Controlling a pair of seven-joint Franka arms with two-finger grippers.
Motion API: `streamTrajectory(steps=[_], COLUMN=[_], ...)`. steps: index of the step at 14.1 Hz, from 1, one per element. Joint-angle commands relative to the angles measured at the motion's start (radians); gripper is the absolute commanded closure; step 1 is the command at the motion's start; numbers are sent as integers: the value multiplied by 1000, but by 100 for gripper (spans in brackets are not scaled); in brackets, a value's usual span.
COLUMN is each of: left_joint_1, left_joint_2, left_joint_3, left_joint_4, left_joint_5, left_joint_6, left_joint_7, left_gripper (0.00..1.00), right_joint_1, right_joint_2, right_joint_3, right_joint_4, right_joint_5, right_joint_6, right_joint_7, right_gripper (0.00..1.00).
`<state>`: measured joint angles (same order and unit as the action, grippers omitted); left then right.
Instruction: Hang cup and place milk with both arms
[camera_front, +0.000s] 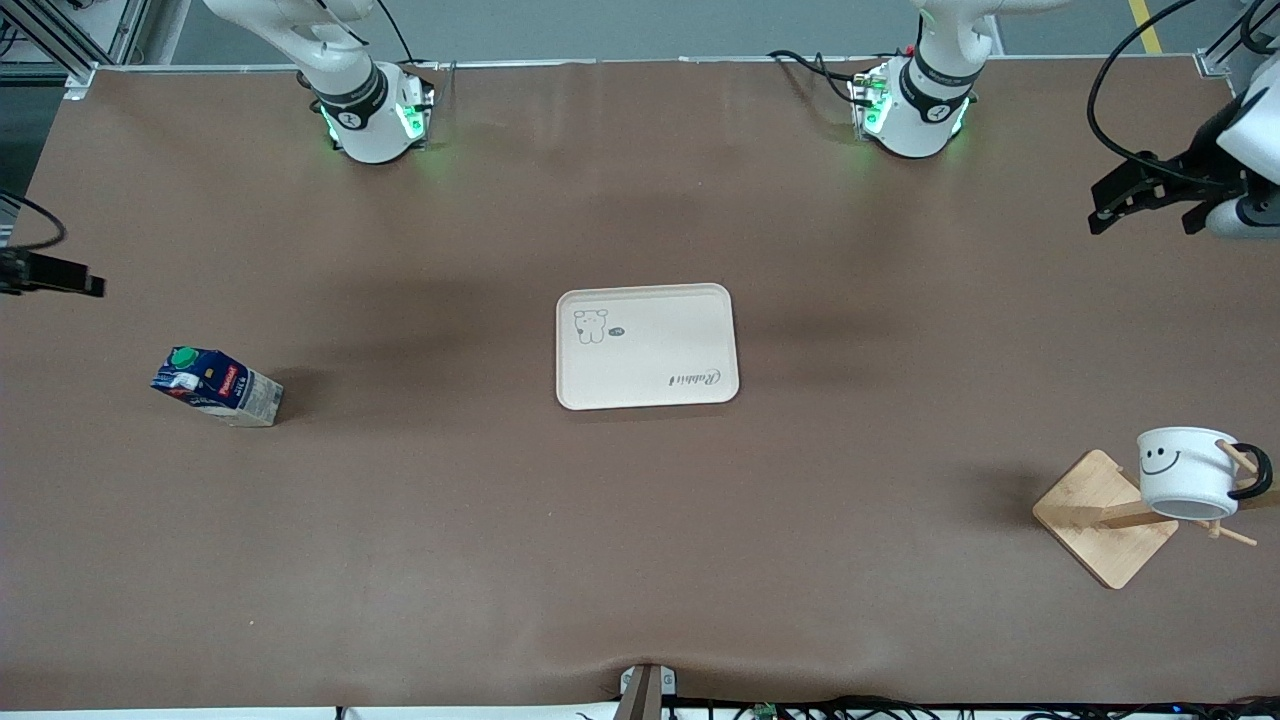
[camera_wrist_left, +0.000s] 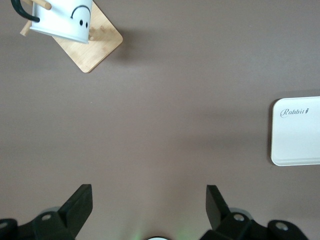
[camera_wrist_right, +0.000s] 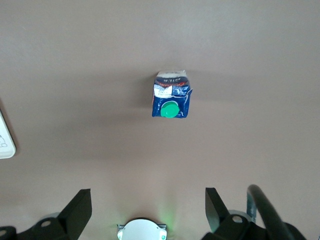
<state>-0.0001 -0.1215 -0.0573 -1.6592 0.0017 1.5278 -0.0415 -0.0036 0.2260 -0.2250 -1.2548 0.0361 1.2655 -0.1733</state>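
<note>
The white cup (camera_front: 1185, 475) with a smiley face hangs by its black handle on a peg of the wooden rack (camera_front: 1090, 520), toward the left arm's end of the table. It also shows in the left wrist view (camera_wrist_left: 62, 20). The dark-blue milk (camera_front: 215, 385) with a green cap stands on the table toward the right arm's end, and shows in the right wrist view (camera_wrist_right: 171, 100). My left gripper (camera_front: 1105, 205) (camera_wrist_left: 149, 202) is open and empty, high over bare table, apart from the rack. My right gripper (camera_front: 85, 282) (camera_wrist_right: 148, 205) is open and empty, high over the table, apart from the milk.
A white tray (camera_front: 647, 345) with a small drawing lies at the table's middle; its edge shows in both wrist views (camera_wrist_left: 297, 130) (camera_wrist_right: 5, 142). The arms' bases (camera_front: 375, 120) (camera_front: 915, 110) glow green along the table's edge farthest from the front camera.
</note>
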Motion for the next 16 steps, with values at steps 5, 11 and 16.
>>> streamTrajectory(steps=[5, 11, 16], left_joint_1=[2, 20, 18], left_joint_2=[-35, -12, 2], left_joint_3=[11, 16, 16], left_joint_4=[-34, -36, -19], left_joint_5=[0, -2, -2], left_joint_6=[34, 72, 74], left_joint_7=[-14, 18, 19], left_gripper=[0, 0, 0], right_joint_1=[10, 94, 30], right_joint_2=[-200, -228, -234], right_joint_3=[12, 9, -4], right_joint_4=[-142, -178, -187], right_joint_5=[8, -22, -1], right_joint_6=[24, 52, 49], right_joint_7=[37, 368, 66], right_gripper=[0, 0, 0])
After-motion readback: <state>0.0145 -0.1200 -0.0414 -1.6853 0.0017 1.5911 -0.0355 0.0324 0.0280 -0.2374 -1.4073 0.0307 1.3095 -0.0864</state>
